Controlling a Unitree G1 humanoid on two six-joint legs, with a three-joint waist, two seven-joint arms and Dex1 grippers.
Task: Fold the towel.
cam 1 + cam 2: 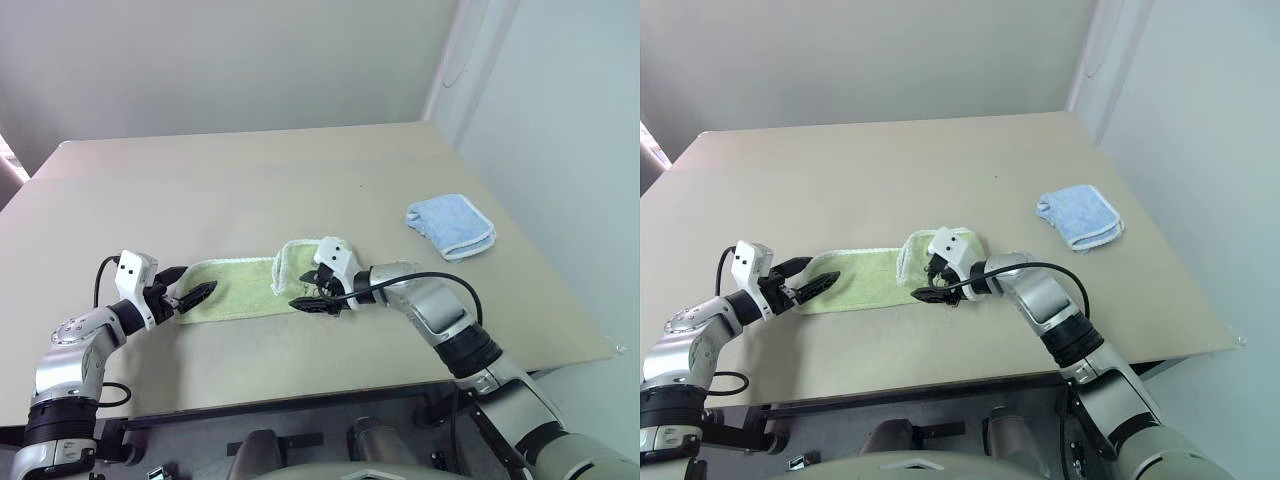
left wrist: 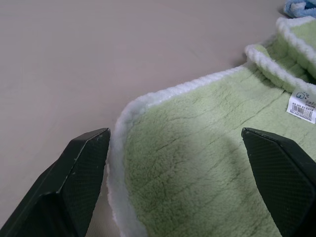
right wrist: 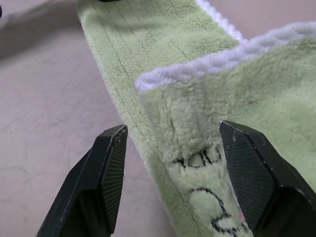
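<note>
the towel (image 1: 235,290), light green with a white trimmed edge, lies as a long strip near the front edge of the table (image 1: 250,180), running from the robot's left toward the middle. its right end is turned back over itself, so a white-edged flap stands up a little above the flat strip (the fold is loose, not pressed flat). in the left wrist view a small white label (image 2: 302,106) sits on the green pile close to that folded part, and in the right wrist view a dark embroidered motif (image 3: 207,197) shows on the raised layer.

the left gripper (image 1: 195,296) is at the towel's left end, pointing along the strip. its fingers (image 2: 79,177) are spread wide, one beside the white edge over the bare table and the other over the green surface, with the towel's corner lying between them; they are not closed on anything.

the right gripper (image 1: 318,300) is at the folded end, just in front of the raised flap. its fingers (image 3: 106,173) stand apart on either side of the folded edge, with a gap between each pad and the cloth, so nothing is held there.

a smaller light blue towel (image 1: 451,227) with white trim lies folded well apart from the green one, toward the table's right side.
</note>
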